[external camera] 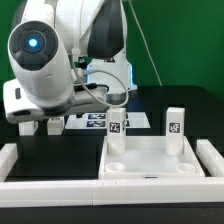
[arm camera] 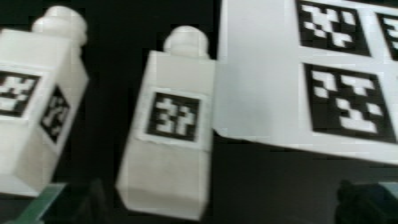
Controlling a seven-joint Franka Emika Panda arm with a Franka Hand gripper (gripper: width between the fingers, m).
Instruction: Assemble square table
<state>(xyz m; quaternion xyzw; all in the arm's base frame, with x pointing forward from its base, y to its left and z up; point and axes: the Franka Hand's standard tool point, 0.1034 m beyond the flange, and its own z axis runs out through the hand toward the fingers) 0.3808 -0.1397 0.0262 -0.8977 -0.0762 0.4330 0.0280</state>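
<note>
Leg [arm camera: 173, 130] just beneath tool [arm camera: 210, 204]

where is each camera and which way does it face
Exterior view: off the arm, low beside the black table, facing the square tabletop, two upright legs and the Panda arm.
Wrist view: on the wrist, looking down at two other legs and the marker board; open gripper fingertips dim at the edge.
Shared: the marker board.

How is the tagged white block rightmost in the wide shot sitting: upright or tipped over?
Upright. In the exterior view the leg stands taller than wide on the square slab, tag facing the camera.
</note>
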